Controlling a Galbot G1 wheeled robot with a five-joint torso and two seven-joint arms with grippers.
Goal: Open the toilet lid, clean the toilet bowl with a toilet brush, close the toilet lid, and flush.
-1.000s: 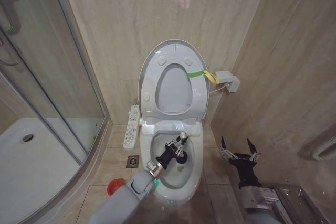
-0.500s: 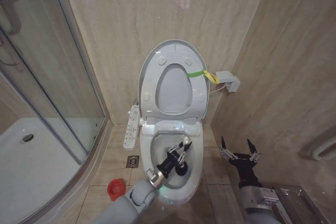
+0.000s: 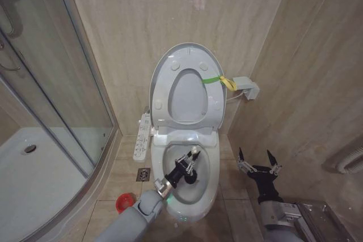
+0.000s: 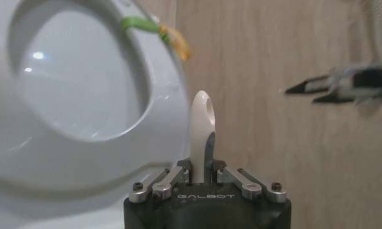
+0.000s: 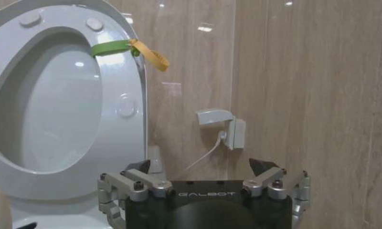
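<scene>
The toilet lid [image 3: 187, 86] stands raised against the wall with the seat ring, a green-and-yellow strap [image 3: 221, 80] at its edge. Below it lies the toilet bowl [image 3: 209, 188]. My left gripper [image 3: 191, 156] reaches down into the bowl, shut on the toilet brush's thin white handle [image 4: 201, 129]. The dark brush head [image 3: 192, 179] sits low in the basin. My right gripper [image 3: 258, 161] hangs open beside the bowl's right side, holding nothing. In the right wrist view the right gripper [image 5: 204, 168] faces the lid [image 5: 124, 109] and strap [image 5: 130, 47]. The red brush cup [image 3: 123, 202] stands on the floor left of the bowl.
A glass shower screen [image 3: 62, 94] and white shower tray [image 3: 34, 168] fill the left. The buttoned side panel [image 3: 142, 137] and a floor drain [image 3: 143, 174] lie between them and the toilet. A white wall box [image 3: 247, 87] with a cord is mounted right of the lid.
My left gripper swept the brush toward the bowl's near side, then back toward the far left. The right arm has not moved.
</scene>
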